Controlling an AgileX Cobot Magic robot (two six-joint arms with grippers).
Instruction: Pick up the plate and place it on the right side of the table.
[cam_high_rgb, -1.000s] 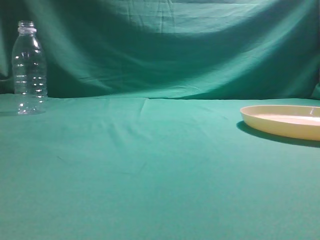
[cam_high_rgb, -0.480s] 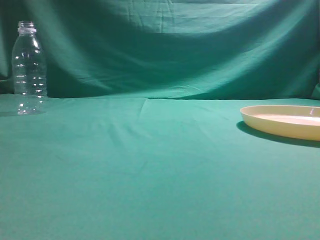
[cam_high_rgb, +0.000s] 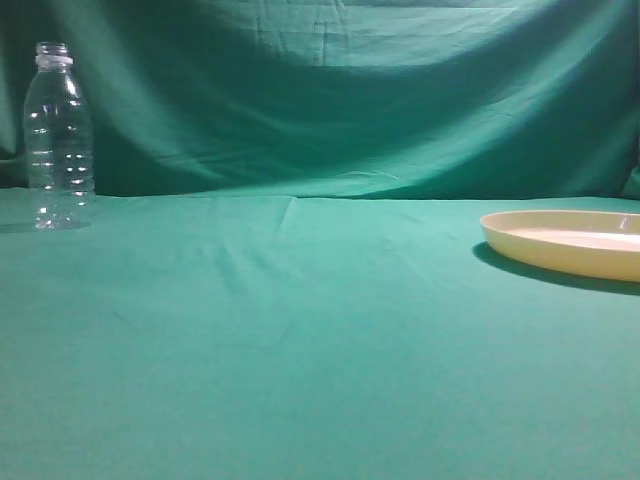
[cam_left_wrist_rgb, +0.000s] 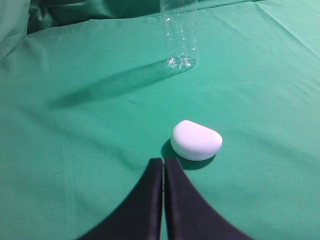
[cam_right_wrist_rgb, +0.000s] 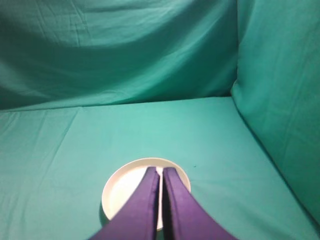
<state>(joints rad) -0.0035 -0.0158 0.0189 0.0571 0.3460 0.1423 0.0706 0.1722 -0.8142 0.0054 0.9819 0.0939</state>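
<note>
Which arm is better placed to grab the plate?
Right. The right gripper, shut, hangs directly over the plate. The left gripper is over by a white object and the bottle.

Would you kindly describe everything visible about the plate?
The plate is round, wide and shallow, pale cream-yellow with a raised rim, and looks like smooth plastic. It lies flat and empty on the table at the right edge of the exterior view, partly cut off by the frame, casting a shadow to its left. In the right wrist view the right tool, fingers together, hangs over it; contact cannot be judged.
</note>
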